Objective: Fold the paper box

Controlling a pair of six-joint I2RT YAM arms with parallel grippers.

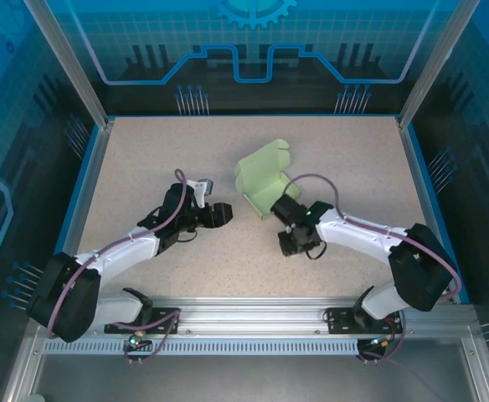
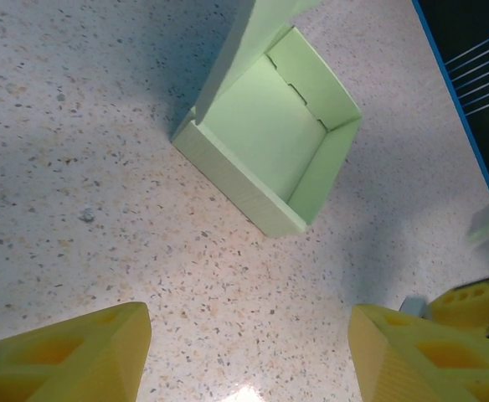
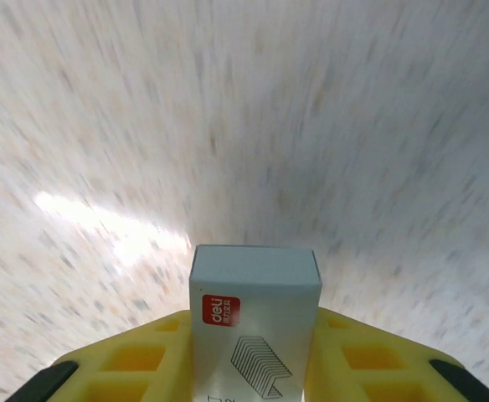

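Note:
The paper box (image 1: pixel 264 180) is pale mint-green card folded into an open tray with its lid flap standing up, on the speckled table beyond both grippers. In the left wrist view the paper box (image 2: pixel 270 126) lies ahead, open side up. My left gripper (image 1: pixel 219 215) sits just left of it, open, with bare table between its yellow fingers (image 2: pixel 102 352). My right gripper (image 1: pixel 292 243) is just below the box's near corner. Its yellow fingers (image 3: pixel 136 360) are shut on a small white staples box (image 3: pixel 255 301); the table behind is blurred.
The speckled table (image 1: pixel 144 167) has a blue rim and metal corner posts (image 1: pixel 69 59). Free surface lies to the left, behind and to the right of the paper box. A yellow finger of the other gripper (image 2: pixel 470 303) shows at the right of the left wrist view.

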